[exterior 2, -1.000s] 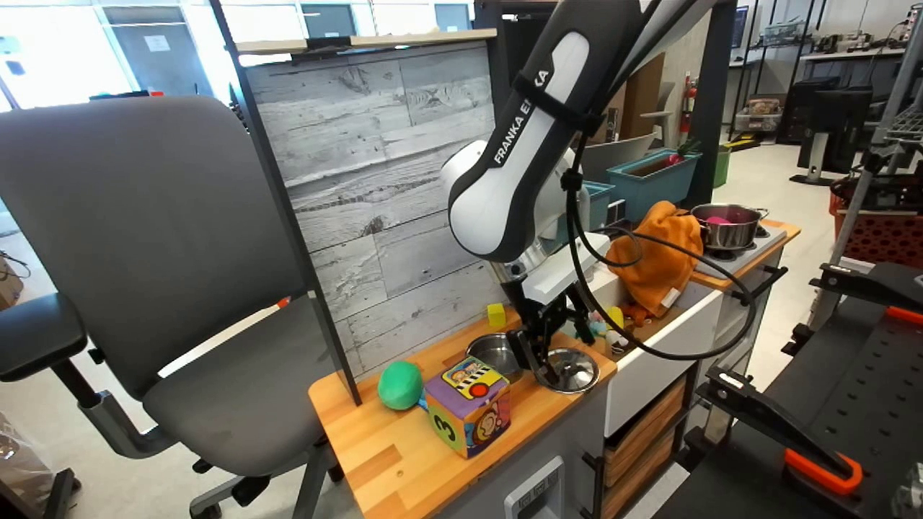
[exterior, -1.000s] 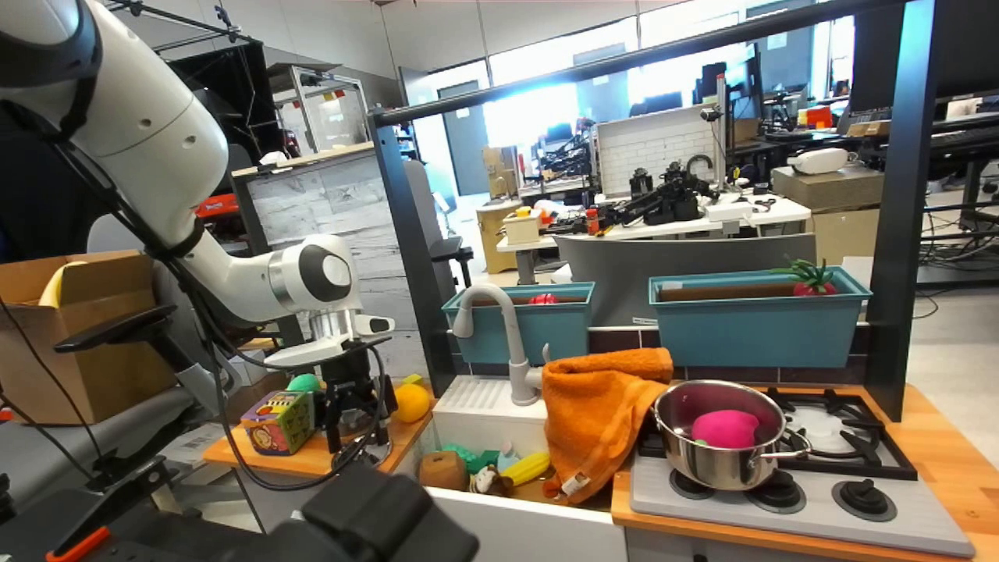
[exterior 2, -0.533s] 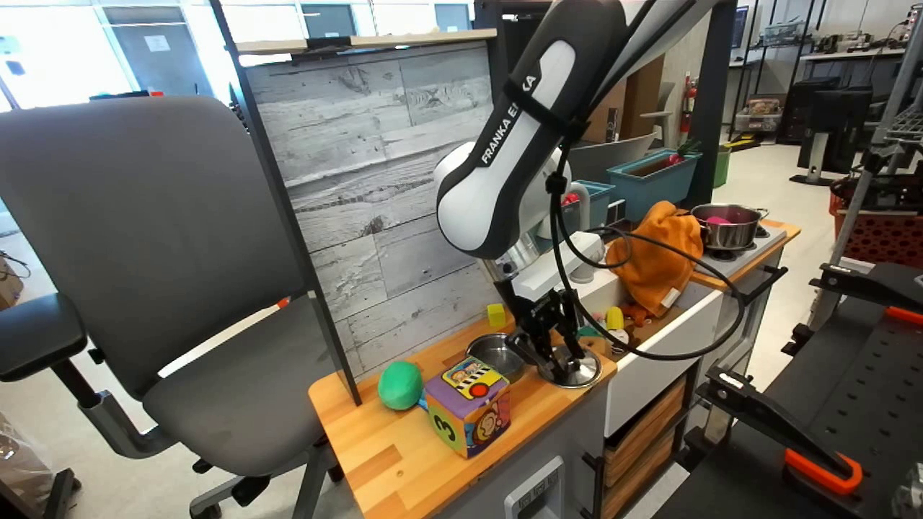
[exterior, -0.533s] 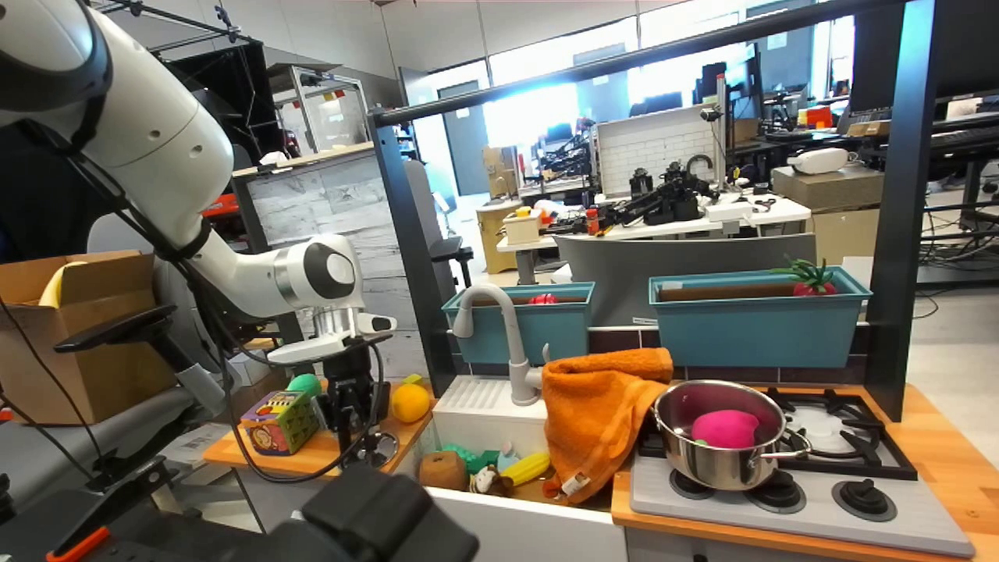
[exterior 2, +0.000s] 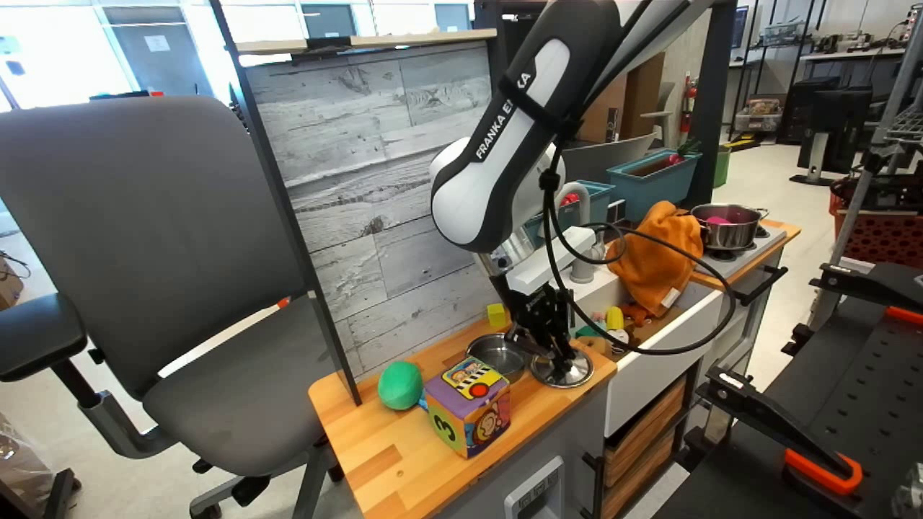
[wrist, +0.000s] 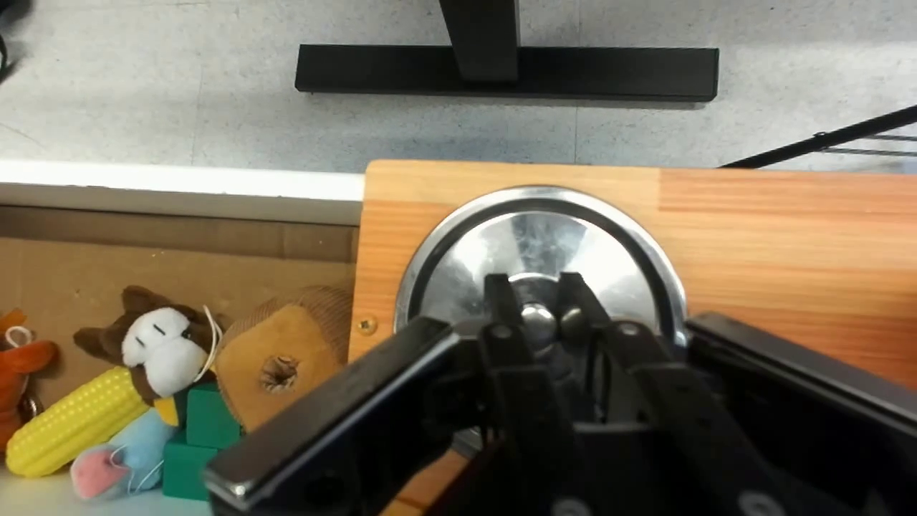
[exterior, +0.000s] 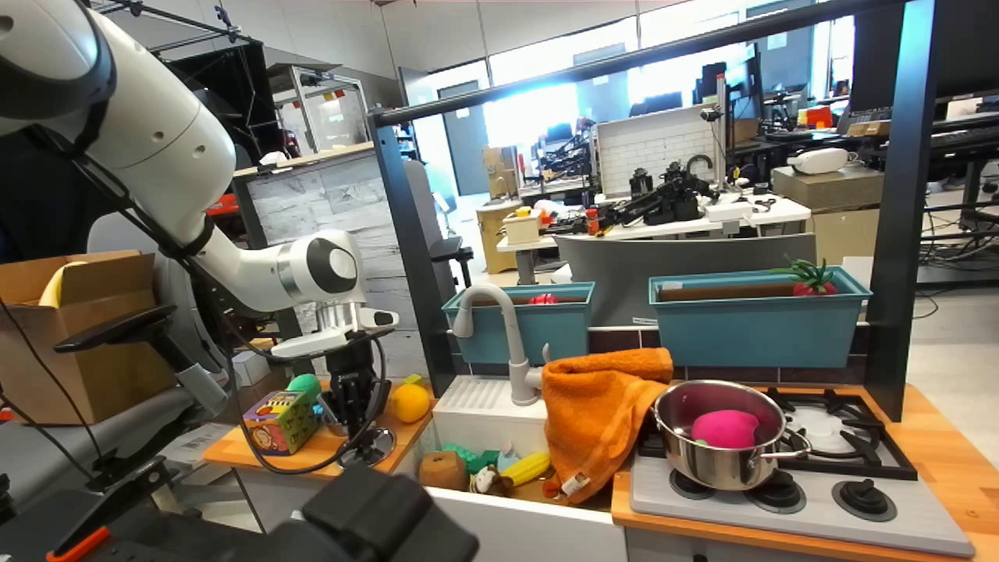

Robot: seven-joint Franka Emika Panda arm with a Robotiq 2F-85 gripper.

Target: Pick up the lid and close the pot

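Note:
The lid (wrist: 458,276) is a round shiny metal disc with a small knob (wrist: 539,324) at its centre, lying on the wooden counter near its front edge. My gripper (wrist: 534,283) points down over it, its fingers drawn in to either side of the knob, shut on it. An exterior view has the lid (exterior 2: 581,373) flat under the fingertips, partly covered by them. The pot (exterior: 714,466) is stainless steel, stands uncovered on the stove at the far end, and holds a pink round object (exterior: 726,429).
A round metal pan (exterior 2: 497,349), a colourful cube (exterior 2: 469,414) and a green ball (exterior 2: 400,386) stand close to the gripper. Between counter and stove lies a sink with soft toys (wrist: 168,351). An orange towel (exterior: 601,421) and a tall faucet (exterior: 515,343) rise there.
The fingers have come together from wide apart onto the lid's knob. My arm has shifted slightly, and the lid has slid a little on the counter. The pot has not moved.

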